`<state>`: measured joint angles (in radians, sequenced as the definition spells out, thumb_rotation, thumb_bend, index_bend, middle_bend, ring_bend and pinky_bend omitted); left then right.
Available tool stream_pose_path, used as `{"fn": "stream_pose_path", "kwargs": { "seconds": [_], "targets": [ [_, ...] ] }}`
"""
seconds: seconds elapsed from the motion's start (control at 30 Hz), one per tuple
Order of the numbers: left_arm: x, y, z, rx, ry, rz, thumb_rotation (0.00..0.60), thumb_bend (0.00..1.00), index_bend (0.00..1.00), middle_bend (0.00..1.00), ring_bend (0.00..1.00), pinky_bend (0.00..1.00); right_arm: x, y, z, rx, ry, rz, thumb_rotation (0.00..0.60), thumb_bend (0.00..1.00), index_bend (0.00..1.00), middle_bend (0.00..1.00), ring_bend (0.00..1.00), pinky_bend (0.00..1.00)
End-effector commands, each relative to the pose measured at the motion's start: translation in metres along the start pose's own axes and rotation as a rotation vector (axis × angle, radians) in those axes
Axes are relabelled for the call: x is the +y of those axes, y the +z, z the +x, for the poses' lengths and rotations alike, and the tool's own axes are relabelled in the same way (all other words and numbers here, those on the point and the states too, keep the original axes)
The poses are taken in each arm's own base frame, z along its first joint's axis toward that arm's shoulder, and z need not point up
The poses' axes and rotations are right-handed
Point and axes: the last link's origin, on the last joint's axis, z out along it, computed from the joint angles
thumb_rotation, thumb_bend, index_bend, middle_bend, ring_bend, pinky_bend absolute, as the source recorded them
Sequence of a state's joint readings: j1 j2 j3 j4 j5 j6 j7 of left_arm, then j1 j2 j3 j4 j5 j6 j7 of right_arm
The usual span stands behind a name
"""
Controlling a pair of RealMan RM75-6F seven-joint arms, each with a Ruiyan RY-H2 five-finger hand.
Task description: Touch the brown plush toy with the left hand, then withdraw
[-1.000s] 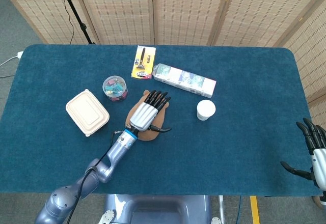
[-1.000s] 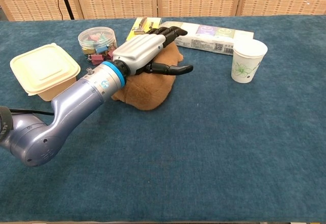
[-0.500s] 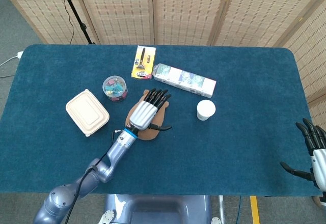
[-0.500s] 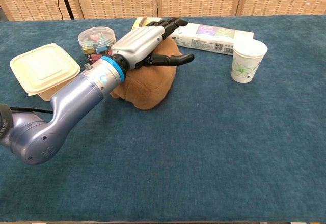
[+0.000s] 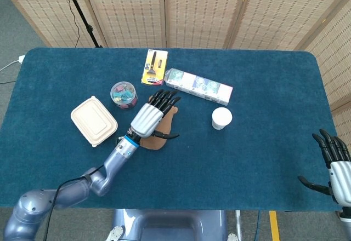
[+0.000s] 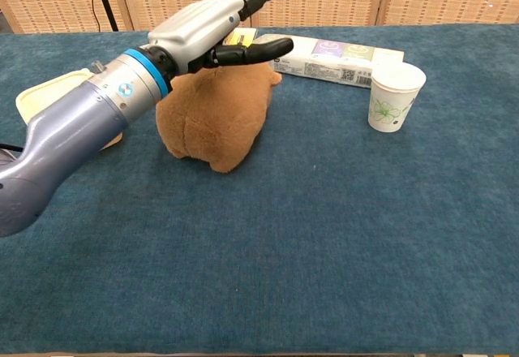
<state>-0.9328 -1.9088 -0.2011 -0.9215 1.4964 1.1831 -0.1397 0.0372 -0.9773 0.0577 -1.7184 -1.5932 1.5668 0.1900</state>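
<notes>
- Left hand (image 5: 148, 119), seen from the head, hangs over the brown plush toy (image 5: 163, 128) mid-table, fingers spread, holding nothing.
- Right hand (image 5: 335, 167) sits at the table's near right edge, fingers apart and empty.
- Chest view: left hand (image 6: 212, 28) is clear above the brown plush toy (image 6: 217, 118), thumb out; a paper cup (image 6: 392, 97) stands well right.

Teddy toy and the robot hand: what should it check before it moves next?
1. left hand off the brown plush toy: ok, lifted above it in chest view.
2. Left hand holds nothing, fingers apart: ok.
3. Toy on the table: ok.
4. Food box beside the arm's way back: cannot tell the gap.
5. Paper cup upright, away: ok.
6. right hand parked at the table edge: ok.
</notes>
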Motion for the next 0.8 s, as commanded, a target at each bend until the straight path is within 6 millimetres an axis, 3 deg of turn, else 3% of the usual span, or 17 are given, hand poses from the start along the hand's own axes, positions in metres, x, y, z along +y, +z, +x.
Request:
{"fn": "stream_pose_path", "kwargs": {
  "seconds": [0.03, 0.2, 0.37, 0.43, 0.47, 0.67, 0.8],
  "targets": [
    [-0.012, -0.030, 0.045, -0.024, 0.047, 0.037, 0.003, 0.00, 0.00, 0.00, 0.00, 0.00, -0.001, 0.000, -0.001, -0.004, -0.003, 0.002, 0.600, 0.00, 0.00, 0.00, 0.00, 0.00],
    [-0.017, -0.065, 0.086, -0.050, 0.072, 0.099, 0.003, 0.00, 0.00, 0.00, 0.00, 0.00, -0.004, -0.001, -0.005, -0.015, -0.010, 0.010, 0.600, 0.00, 0.00, 0.00, 0.00, 0.00],
    [-0.032, -0.101, 0.113, -0.071, 0.110, 0.179, 0.005, 0.00, 0.00, 0.00, 0.00, 0.00, -0.008, -0.002, -0.007, -0.023, -0.017, 0.020, 0.600, 0.00, 0.00, 0.00, 0.00, 0.00],
    [-0.041, -0.124, 0.122, -0.084, 0.126, 0.225, 0.005, 0.00, 0.00, 0.00, 0.00, 0.00, -0.009, -0.003, -0.008, -0.025, -0.021, 0.025, 0.600, 0.00, 0.00, 0.00, 0.00, 0.00],
    [-0.049, -0.146, 0.130, -0.089, 0.137, 0.270, 0.005, 0.00, 0.00, 0.00, 0.00, 0.00, -0.010, -0.003, -0.009, -0.026, -0.025, 0.028, 0.600, 0.00, 0.00, 0.00, 0.00, 0.00],
    [-0.078, -0.237, 0.148, -0.052, 0.079, 0.429, 0.009, 0.00, 0.00, 0.00, 0.00, 0.00, -0.012, -0.005, -0.008, -0.012, -0.040, 0.031, 0.600, 0.00, 0.00, 0.00, 0.00, 0.00],
    [-0.086, -0.267, 0.148, -0.032, 0.054, 0.473, 0.012, 0.00, 0.00, 0.00, 0.00, 0.00, -0.009, -0.004, -0.007, -0.001, -0.061, 0.018, 0.600, 0.00, 0.00, 0.00, 0.00, 0.00]
  ]
}}
